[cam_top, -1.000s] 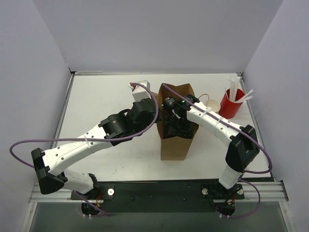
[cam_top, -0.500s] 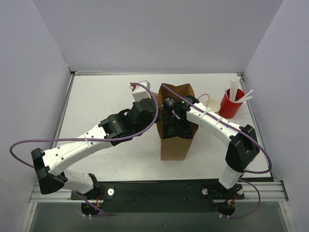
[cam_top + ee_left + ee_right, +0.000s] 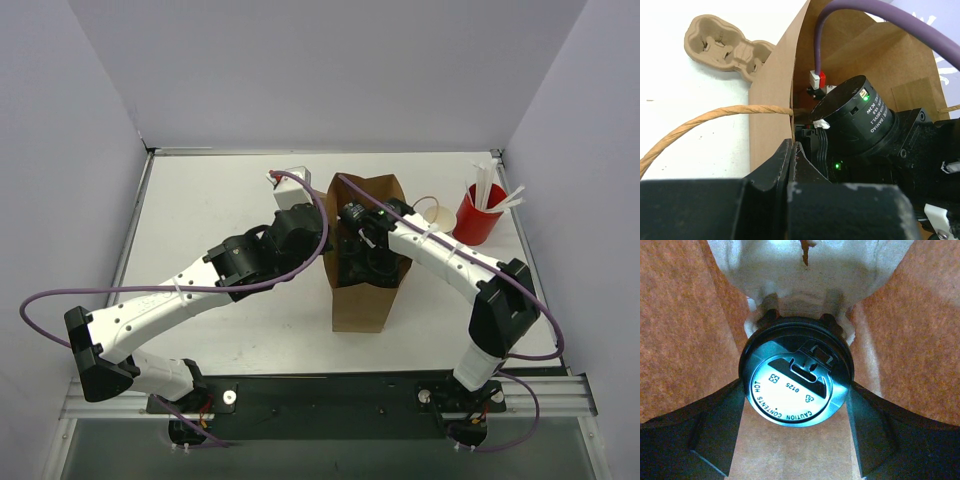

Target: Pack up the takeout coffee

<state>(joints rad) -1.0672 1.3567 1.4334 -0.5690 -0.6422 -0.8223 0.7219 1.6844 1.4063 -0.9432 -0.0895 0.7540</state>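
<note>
A brown paper bag [image 3: 362,305] stands open at mid table. My right gripper [image 3: 368,262] reaches down into it. In the right wrist view the takeout coffee's black lid [image 3: 796,372] sits between my two fingers [image 3: 720,425], which press its sides. The cup body is hidden under the lid. It rests against a pale pulp cup carrier [image 3: 810,270] inside the bag. My left gripper [image 3: 325,255] is shut on the bag's left wall [image 3: 772,95], with the jaws [image 3: 792,145] pinched together at the rim.
A red cup with white sticks [image 3: 478,215] stands at the right, with a tan paper cup stack [image 3: 436,215] beside it. A pulp carrier [image 3: 725,47] lies on the table past the bag. The bag's twisted paper handle [image 3: 705,120] hangs outward.
The right wrist has shifted very slightly inside the bag. The left arm and the bag stay put.
</note>
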